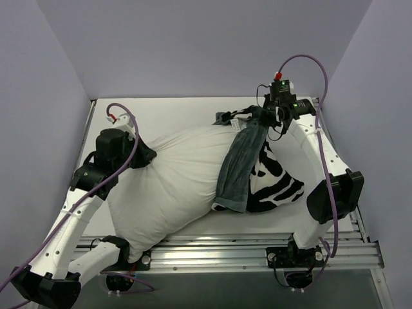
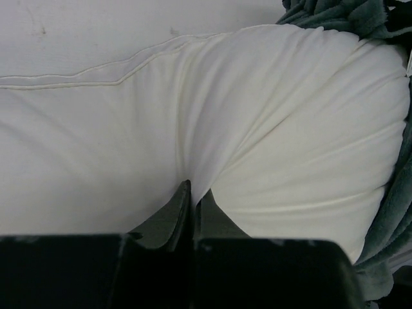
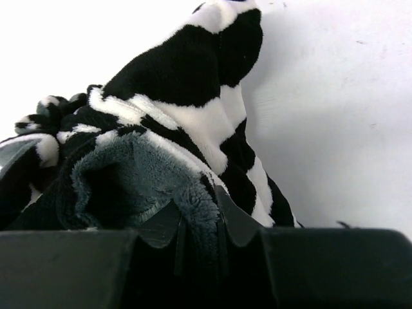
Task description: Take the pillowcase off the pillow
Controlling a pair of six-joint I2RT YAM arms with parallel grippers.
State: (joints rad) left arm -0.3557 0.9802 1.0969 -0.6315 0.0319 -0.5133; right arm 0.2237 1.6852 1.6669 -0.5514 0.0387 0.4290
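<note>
The white pillow [image 1: 174, 183] lies across the table, mostly bare. The pillowcase [image 1: 239, 170] is bunched over its right end, grey-green face in a band, zebra stripes [image 1: 277, 180] to the right. My left gripper [image 1: 143, 154] is shut on a pinch of the pillow's white fabric [image 2: 193, 161] at its left end. My right gripper [image 1: 261, 118] is shut on the pillowcase's edge at the far right, holding it raised. In the right wrist view the grey-green pile [image 3: 199, 212] sits between the fingers, with zebra fabric [image 3: 193, 84] above.
Grey walls enclose the table on three sides. A metal rail frame [image 1: 257, 251] runs along the near edge by the arm bases. The white table surface [image 1: 174, 112] shows behind the pillow. Purple cables loop off both arms.
</note>
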